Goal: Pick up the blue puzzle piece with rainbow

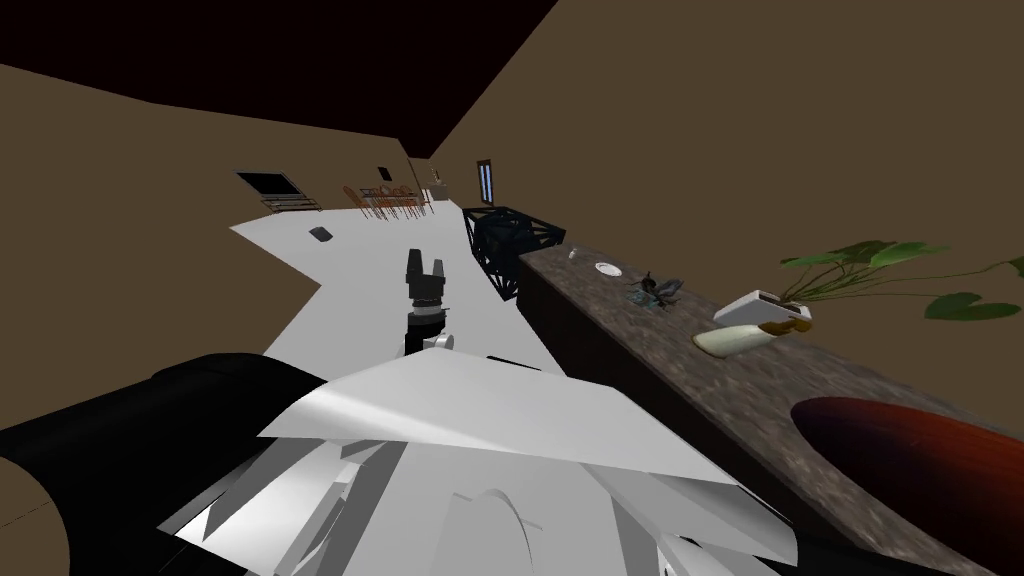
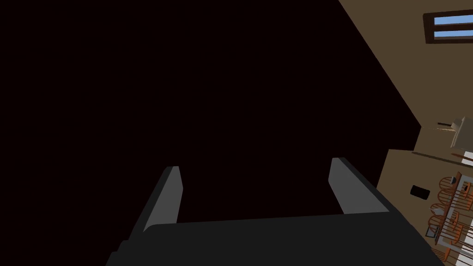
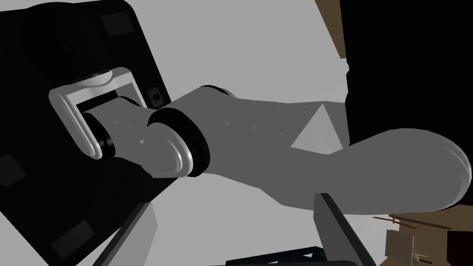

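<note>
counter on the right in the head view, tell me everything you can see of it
The counter is long, with a dark brown speckled top that looks like stone and a near-black front below it. It runs along the brown wall on the robot's right, from beside its chest away to a black open-frame rack at the far end. On it rest a white plate, a dark tangled thing, a white planter with green leaves and a dark red rounded thing.
</note>
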### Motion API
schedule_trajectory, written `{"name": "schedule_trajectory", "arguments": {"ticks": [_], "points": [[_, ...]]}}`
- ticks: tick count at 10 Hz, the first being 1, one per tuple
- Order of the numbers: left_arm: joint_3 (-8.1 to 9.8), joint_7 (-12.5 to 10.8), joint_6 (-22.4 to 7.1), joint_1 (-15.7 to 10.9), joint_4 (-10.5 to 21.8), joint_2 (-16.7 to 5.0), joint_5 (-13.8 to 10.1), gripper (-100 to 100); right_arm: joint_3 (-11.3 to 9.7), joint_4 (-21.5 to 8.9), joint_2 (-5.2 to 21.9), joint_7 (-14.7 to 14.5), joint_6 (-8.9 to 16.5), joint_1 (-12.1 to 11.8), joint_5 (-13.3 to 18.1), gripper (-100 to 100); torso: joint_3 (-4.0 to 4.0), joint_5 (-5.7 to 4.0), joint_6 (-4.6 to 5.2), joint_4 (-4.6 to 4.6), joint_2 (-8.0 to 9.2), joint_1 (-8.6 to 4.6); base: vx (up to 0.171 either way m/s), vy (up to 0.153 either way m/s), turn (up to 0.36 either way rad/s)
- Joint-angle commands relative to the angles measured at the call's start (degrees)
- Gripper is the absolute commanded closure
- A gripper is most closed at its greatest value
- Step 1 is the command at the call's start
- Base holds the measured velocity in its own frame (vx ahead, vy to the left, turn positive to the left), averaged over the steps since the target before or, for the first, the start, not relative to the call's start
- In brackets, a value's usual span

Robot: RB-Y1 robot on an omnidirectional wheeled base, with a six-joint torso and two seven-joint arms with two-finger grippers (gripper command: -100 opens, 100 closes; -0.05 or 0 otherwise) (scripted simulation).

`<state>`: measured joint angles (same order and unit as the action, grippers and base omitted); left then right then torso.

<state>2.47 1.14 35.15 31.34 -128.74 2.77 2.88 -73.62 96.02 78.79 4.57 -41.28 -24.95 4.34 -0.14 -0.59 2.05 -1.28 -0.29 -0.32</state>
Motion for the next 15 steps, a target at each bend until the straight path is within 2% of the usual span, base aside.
{"name": "schedule_trajectory", "arguments": {"ticks": [1, 2, 3, 4, 5, 7, 8, 9, 10, 11, 12, 13, 14, 15], "points": [[0.00, 0.00, 0.00, 0.00, 0.00, 0.00, 0.00, 0, -1.57, -1.12, 2.86, -0.20, -0.26, 0.48, -0.15, -100, 0.00, 0.00, 0.00, 0.00, 0.00, 0.00, 0.067, -0.033, 0.200], [0.01, 0.00, 0.00, 0.01, 0.00, 0.00, 0.00, 0, -1.57, -1.12, 3.63, -0.20, -0.26, 0.48, -0.15, -100, -0.03, 0.00, 0.04, -0.01, -0.04, -0.03, 0.033, -0.021, 0.015], [0.01, 0.00, 0.00, 0.01, 0.00, 0.00, 0.00, 0, -4.28, -3.38, 5.77, -0.93, 0.17, 1.45, -0.24, -100, 0.02, -0.01, 0.08, 0.01, 0.06, 0.02, 0.076, -0.032, 0.338], [0.00, 0.00, 0.00, 0.00, 0.00, 0.00, 0.00, 0, -4.39, -3.38, 7.12, -0.93, 0.17, 1.45, -0.24, -100, -0.04, -0.01, -0.02, -0.01, -0.07, -0.05, 0.080, -0.033, 0.179], [0.01, 0.00, 0.00, 0.01, 0.00, 0.00, 0.00, 0, -6.82, -5.57, 9.16, -1.70, 0.68, 2.54, -0.36, -100, -0.06, -0.01, 0.06, -0.03, -0.10, -0.02, 0.115, -0.031, 0.305], [0.01, 0.00, 0.00, 0.02, 0.00, -0.01, 0.00, 0, -7.01, -5.57, 11.77, -1.70, 0.68, 2.54, -0.36, -100, -0.13, -0.02, 0.07, -0.05, -0.21, -0.09, 0.070, -0.049, 0.071], [0.01, 0.00, 0.00, 0.02, 0.00, 0.00, 0.00, 0, -9.39, -7.67, 14.19, -2.51, 1.25, 3.74, -0.51, -100, -0.02, -0.01, 0.10, -0.01, -0.02, -0.01, 0.057, -0.041, 0.290], [0.00, 0.00, 0.00, 0.00, 0.00, 0.00, 0.00, 0, -9.39, -7.67, 15.56, -2.51, 1.25, 3.74, -0.51, -100, -0.04, -0.01, -0.01, -0.01, -0.07, -0.03, 0.082, -0.045, 0.226], [0.01, 0.00, 0.00, 0.01, 0.00, 0.00, 0.00, 0, -11.52, -9.10, 18.30, -3.34, 1.86, 5.06, -0.70, -100, -0.08, -0.01, 0.06, -0.03, -0.12, -0.02, 0.128, -0.070, 0.354], [0.01, 0.00, 0.00, 0.01, 0.00, -0.01, 0.00, 0, -11.52, -9.66, 19.08, -3.34, 1.86, 5.06, -0.70, -100, -0.17, -0.03, -0.02, -0.06, -0.29, -0.12, 0.108, -0.086, 0.170], [0.02, 0.00, 0.00, 0.02, 0.00, -0.01, 0.00, 0, -13.38, -11.31, 21.69, -4.19, 2.50, 6.52, -0.92, -100, -0.16, -0.05, 0.08, -0.06, -0.26, -0.15, 0.132, -0.077, 0.301], [0.01, 0.00, 0.00, 0.01, 0.00, -0.01, 0.00, 0, -13.38, -11.56, 22.28, -4.19, 2.50, 6.52, -0.92, -100, -0.22, -0.05, -0.01, -0.08, -0.37, -0.15, 0.113, -0.069, 0.187], [0.02, 0.00, 0.00, 0.02, 0.00, -0.01, 0.00, 0, -14.97, -13.36, 24.57, -5.04, 3.16, 8.11, -1.17, -100, -0.20, -0.04, 0.07, -0.08, -0.32, -0.09, 0.110, -0.095, 0.335], [0.01, 0.00, 0.00, 0.01, 0.00, -0.01, 0.00, 0, -14.97, -13.36, 25.12, -5.04, 3.16, 8.11, -1.17, -100, -0.19, -0.05, 0.01, -0.07, -0.32, -0.18, 0.089, -0.100, 0.153]]}}
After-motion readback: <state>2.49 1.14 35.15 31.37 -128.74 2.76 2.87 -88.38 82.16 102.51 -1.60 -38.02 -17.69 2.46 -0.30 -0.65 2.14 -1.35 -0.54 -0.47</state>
